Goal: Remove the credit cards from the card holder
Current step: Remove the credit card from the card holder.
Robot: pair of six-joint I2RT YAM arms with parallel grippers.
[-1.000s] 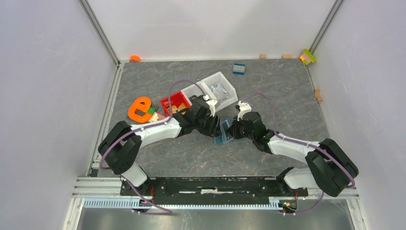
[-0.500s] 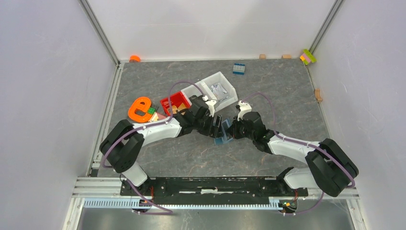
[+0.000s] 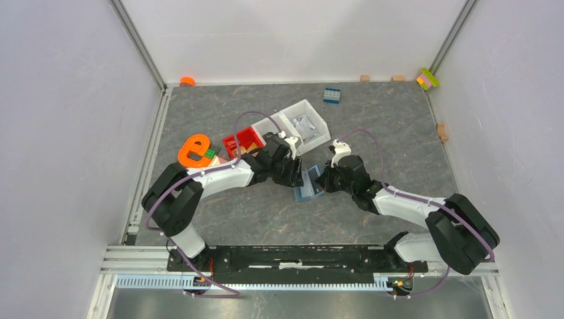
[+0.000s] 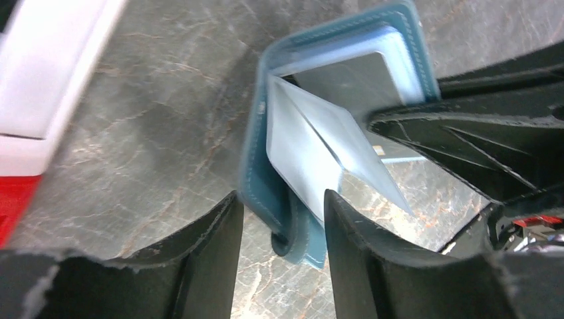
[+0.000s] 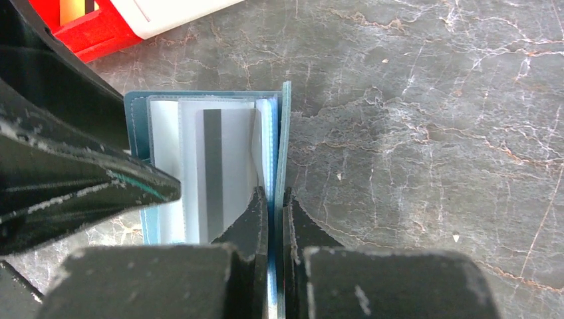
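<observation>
Right wrist view: the card holder (image 5: 163,133) lies open mid-table, its spine running 12 to 6. Its 3 o'clock cover is pinched tight by the right pincer (image 5: 276,194). The left pincer (image 4: 281,199) straddles its edge, but it does not squeeze.

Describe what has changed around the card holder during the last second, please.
The left gripper drew back slightly to the left in the top view, so more of the pale inside of the card holder shows. The right gripper stayed in place, pinched on the edge of the cover. The red bin and white bin did not move.
</observation>
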